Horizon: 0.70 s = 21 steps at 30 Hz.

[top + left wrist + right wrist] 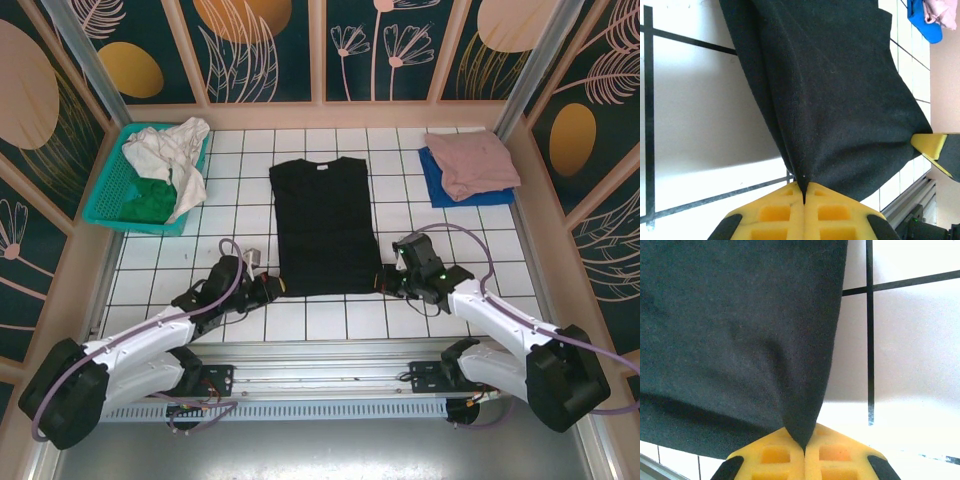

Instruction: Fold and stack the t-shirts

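While the black tee [323, 225] lies flat mid-surface as a narrow rectangle, its long axis runs straight away from me, collar at the far end and hem at the near end. That hem is what I hold: my left fingers [775, 210] are clenched on its near left corner, the cloth pinched into the seam between the pads. My right fingers [835, 452] are clenched the same way on the near right corner. From above, both sit low on the white tiled surface [320, 320], one at each end of the hem, about equally near to it. All the rest of the tee stretches ahead of both. I judge that the next fold must carry the hem forward along that axis toward the collar, both arms level so the edge stays square. Well beyond, at the far right, a pink tee [470, 160] rests folded on a blue tee [435, 185]. At the far left stands the basket [105, 205], holding loose cloth.
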Motion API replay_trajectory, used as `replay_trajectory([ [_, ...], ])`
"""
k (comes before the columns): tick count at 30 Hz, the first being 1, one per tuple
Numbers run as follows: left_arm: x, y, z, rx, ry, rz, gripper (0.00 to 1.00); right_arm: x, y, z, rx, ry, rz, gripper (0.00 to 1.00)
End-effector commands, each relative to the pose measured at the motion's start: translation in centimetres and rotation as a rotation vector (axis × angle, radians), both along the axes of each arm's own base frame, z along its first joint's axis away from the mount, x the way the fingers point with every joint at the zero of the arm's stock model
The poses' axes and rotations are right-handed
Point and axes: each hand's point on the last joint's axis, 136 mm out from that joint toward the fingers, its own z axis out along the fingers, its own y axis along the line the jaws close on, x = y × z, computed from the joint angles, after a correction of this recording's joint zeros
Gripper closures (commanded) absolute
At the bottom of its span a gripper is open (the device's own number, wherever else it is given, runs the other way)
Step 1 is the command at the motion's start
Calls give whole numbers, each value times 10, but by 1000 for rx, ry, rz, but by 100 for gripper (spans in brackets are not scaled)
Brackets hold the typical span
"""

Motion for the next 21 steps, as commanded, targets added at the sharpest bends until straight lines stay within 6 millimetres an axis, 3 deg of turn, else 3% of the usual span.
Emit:
replay_trajectory([
  [1, 0, 0, 19, -13, -12, 6, 100, 7, 7, 33, 1, -50, 5, 100],
  [5, 21, 1, 62, 5, -104, 51, 100, 31, 17, 80, 35, -123, -15, 100],
  [10, 75, 4, 115, 95, -203, 144, 100, 87, 26, 122, -9, -220, -43, 100],
  [16, 141, 18, 141, 85, -240, 247, 100, 156, 22, 143, -21, -274, -87, 100],
  [21, 187, 16, 135, 112, -209, 254, 100, 207, 30, 135, 26, -256, -62, 100],
])
